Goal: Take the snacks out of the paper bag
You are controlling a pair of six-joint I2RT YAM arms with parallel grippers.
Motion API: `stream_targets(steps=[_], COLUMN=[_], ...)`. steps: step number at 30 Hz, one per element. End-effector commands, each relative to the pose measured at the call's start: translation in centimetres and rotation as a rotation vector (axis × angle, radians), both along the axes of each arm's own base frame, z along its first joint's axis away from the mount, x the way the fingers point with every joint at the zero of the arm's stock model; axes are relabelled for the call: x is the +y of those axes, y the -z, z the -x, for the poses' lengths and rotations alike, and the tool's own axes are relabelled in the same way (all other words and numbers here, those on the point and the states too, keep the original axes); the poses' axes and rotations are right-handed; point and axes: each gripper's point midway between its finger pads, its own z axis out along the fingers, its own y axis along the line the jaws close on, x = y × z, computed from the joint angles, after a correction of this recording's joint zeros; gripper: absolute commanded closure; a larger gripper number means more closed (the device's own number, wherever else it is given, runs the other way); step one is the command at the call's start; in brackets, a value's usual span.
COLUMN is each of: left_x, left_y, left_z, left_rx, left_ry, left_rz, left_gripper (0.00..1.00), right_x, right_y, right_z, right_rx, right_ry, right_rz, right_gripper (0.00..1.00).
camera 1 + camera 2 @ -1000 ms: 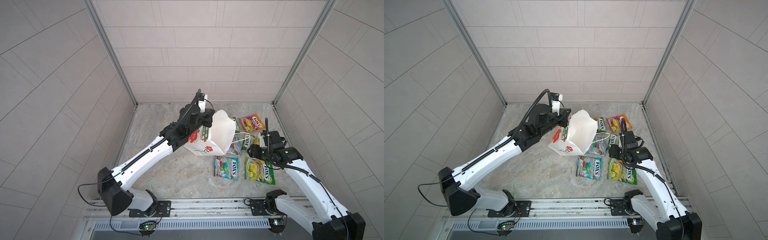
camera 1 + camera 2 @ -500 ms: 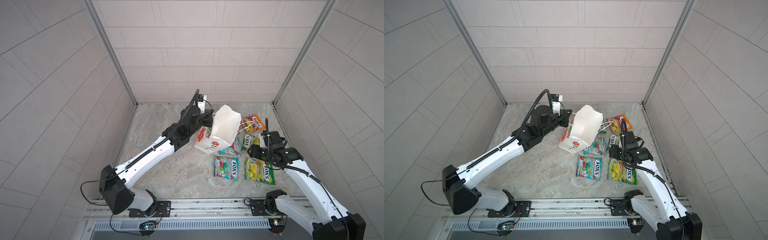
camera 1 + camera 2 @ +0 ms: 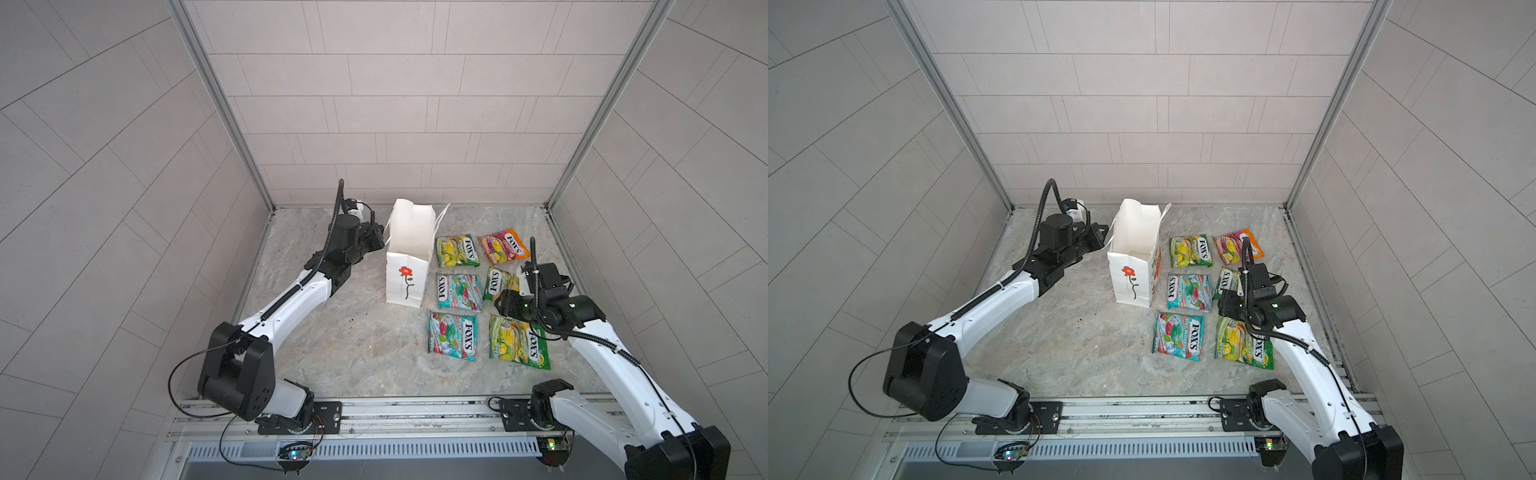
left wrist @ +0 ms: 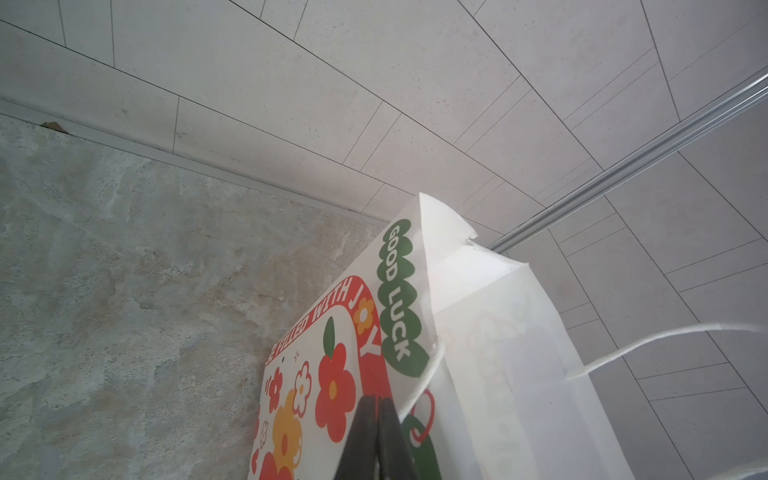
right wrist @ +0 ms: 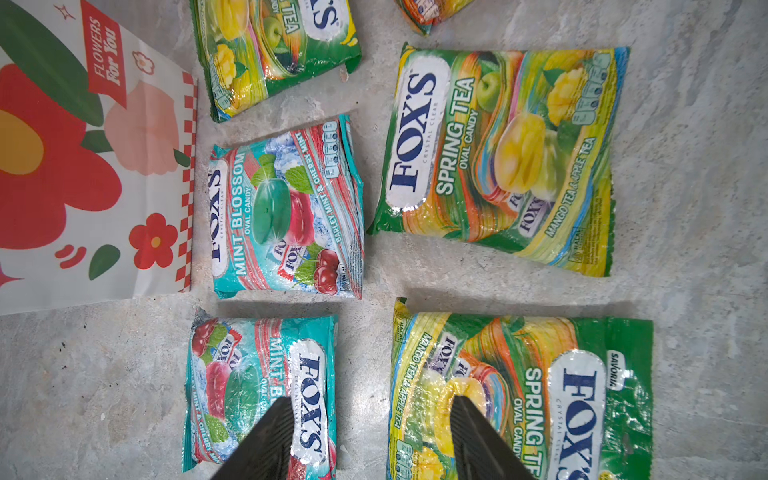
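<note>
The white paper bag [image 3: 409, 257] [image 3: 1136, 259] stands upright, mouth up, red flower facing the front; only white paper shows inside. My left gripper [image 3: 381, 240] [image 3: 1101, 235] [image 4: 377, 405] is at its upper left edge, shut, with the white cord handle [image 4: 419, 382] running into the fingertips. Several snacks lie flat to the right of the bag: green-yellow packets [image 3: 457, 250] [image 5: 498, 158] [image 3: 519, 343], teal ones [image 3: 460, 292] [image 3: 453, 336], an orange-pink one [image 3: 503, 246]. My right gripper [image 3: 500, 303] [image 5: 370, 403] hovers open above the gap between the front teal packet [image 5: 257, 390] and the front green one [image 5: 540, 395].
Tiled walls close in the marble floor [image 3: 353, 332] at the back and both sides. The bag stands near the middle of the floor. My right arm hides part of the middle green-yellow packet [image 3: 498, 282]. A metal rail [image 3: 395, 415] with both arm bases runs along the front edge.
The bag, held tipped and raised over the packets by my left gripper, has swung back upright onto the floor to their left. The packets it covered now show. The right arm has not moved.
</note>
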Motion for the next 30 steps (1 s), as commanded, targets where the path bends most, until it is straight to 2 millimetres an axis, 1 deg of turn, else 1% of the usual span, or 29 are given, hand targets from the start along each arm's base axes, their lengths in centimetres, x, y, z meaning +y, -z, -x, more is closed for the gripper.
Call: stream_targets(steps=[1,2,3,4,6,8,9,10,15,17,20,22,24,27,30], left_x=[0.2,0.3,0.3,0.2,0.3,0.5,0.5,0.6,1.7,2.0,2.7,3.6,5.2,9.0,11.3], left_y=[-2.3,-2.3,-2.4,-2.4,-2.7,-3.1,-3.4,-3.7,-6.0,-6.7,-7.4,-7.7,-7.8,-7.4,-6.6], left_z=[0.7,0.7,0.8,0.8,0.9,1.1,1.2,1.4,2.5,3.2,4.2,4.8,5.4,6.0,6.5], left_rx=[-0.059,-0.061,-0.061,-0.061,-0.065,-0.070,-0.076,-0.087,-0.163,-0.176,-0.186,-0.190,-0.194,-0.192,-0.205], left_ry=[0.015,0.014,0.016,0.021,0.024,0.023,0.024,0.027,0.022,0.034,0.042,0.027,-0.030,-0.204,-0.315], left_rz=[0.027,0.022,0.019,0.015,0.006,-0.003,-0.012,-0.018,-0.093,-0.142,-0.220,-0.273,-0.339,-0.419,-0.461], left_gripper=[1.00,0.99,0.95,0.90,0.76,0.59,0.47,0.40,0.18,0.14,0.12,0.12,0.12,0.12,0.12], right_x=[-0.2,-0.2,-0.2,-0.1,-0.2,-0.2,-0.2,-0.3,-0.7,-0.8,-1.1,-1.6,-2.4,-3.8,-5.0], right_y=[0.3,0.4,0.5,0.5,0.7,0.7,0.6,0.6,0.2,-0.3,-0.9,-1.3,-1.6,-1.8,-2.1], right_z=[0.0,0.0,0.0,0.0,-0.1,-0.2,-0.4,-0.5,-2.4,-3.8,-5.8,-7.1,-8.5,-10.0,-11.3], right_rx=[-0.003,-0.001,-0.001,-0.001,-0.002,-0.012,-0.019,-0.028,-0.103,-0.148,-0.218,-0.254,-0.281,-0.306,-0.350], right_ry=[0.008,0.009,0.010,0.010,0.014,0.016,0.022,0.028,0.093,0.122,0.161,0.183,0.205,0.254,0.280], right_rz=[0.004,0.002,0.002,0.000,0.000,0.001,-0.001,-0.002,-0.010,-0.020,-0.022,0.007,0.056,0.133,0.214], right_gripper=[0.38,0.38,0.38,0.38,0.38,0.38,0.38,0.38,0.38,0.38,0.38,0.38,0.38,0.37,0.37])
